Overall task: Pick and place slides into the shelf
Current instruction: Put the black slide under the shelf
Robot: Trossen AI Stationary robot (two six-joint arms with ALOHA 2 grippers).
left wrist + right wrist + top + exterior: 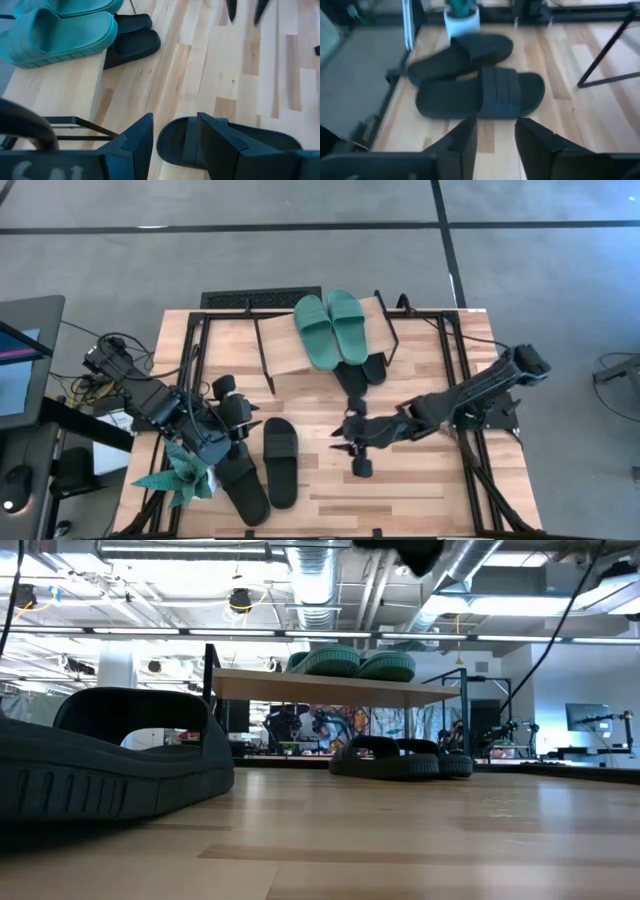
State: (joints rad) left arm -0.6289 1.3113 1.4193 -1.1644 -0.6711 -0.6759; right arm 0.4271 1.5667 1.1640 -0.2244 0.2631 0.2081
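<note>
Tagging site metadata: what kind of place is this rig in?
Likely an open-plan robotics lab or workshop: exposed ceiling ducts, more equipment and a monitor across the room, and a wooden table on taped concrete floor.

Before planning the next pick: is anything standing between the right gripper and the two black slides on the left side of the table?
Nothing visible does. Bare tabletop lies between the right gripper and the nearer black slide.

Shelf (pixel 290 345) at table's (pixel 420 490) rear edge: two slides (pixel 332 327) side by side on top, two (pixel 360 372) beneath. Two slides (pixel 262 470) near front-left corner, plant (pixel 182 475) beside them.
</note>
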